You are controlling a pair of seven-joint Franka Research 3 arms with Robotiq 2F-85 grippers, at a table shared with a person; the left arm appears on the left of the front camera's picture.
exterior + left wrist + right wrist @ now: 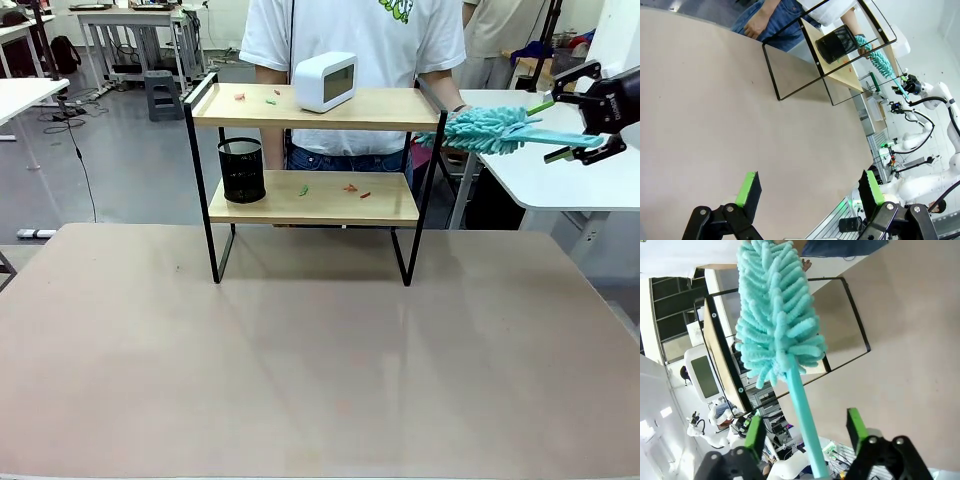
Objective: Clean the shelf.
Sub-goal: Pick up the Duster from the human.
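The shelf point(380, 105) stands at 12 o'clock on the table point(300, 360), its boards dotted with scraps too small to identify. At its 3 o'clock the right gripper point(552, 132) is spread wide around the handle of a teal duster point(490, 130), pads clear of it — a person's hand point(453, 120), partly hidden by the fluffy head, holds the other end. The left gripper point(809, 189) hangs released over bare table.

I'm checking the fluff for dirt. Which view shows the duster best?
Right wrist view: the duster is close, its fibres distinct, handle between the open jaws. The front view shows it whole but small, right of the shelf. The left wrist view shows it tiny, far off.
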